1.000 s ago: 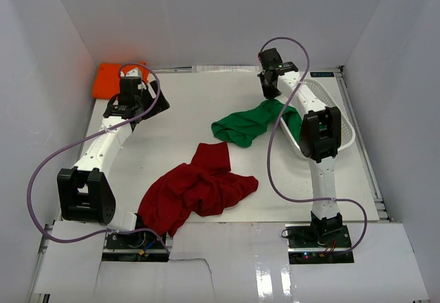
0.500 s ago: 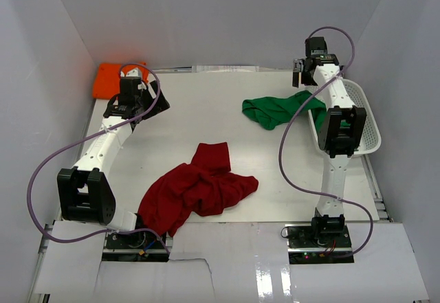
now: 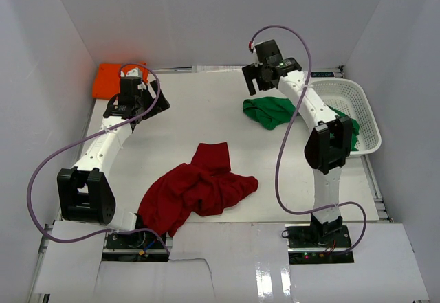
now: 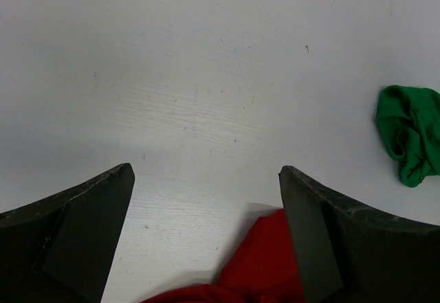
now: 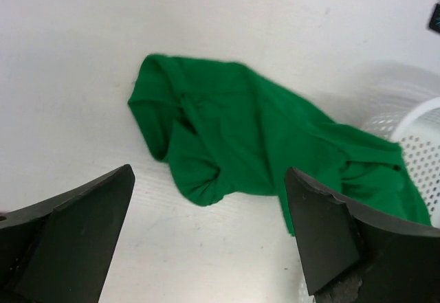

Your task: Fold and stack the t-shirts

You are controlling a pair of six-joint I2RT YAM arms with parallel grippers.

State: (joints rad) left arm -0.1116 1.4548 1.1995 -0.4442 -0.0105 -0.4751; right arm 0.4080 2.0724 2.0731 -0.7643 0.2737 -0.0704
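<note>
Green t-shirt [image 5: 240, 152] lies crumpled directly under the right gripper [image 5: 208, 179], one end reaching the basket [image 5: 423, 135] to its right. Its jaws stand wide and empty. I would pinch one hem corner and pull it flat, away from the basket.

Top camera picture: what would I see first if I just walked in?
A crumpled dark red t-shirt sprawls on the near middle of the white table. A green t-shirt lies at the far right, reaching to the white basket, with the right tool open above it. A bright orange t-shirt sits in the far left corner.
</note>
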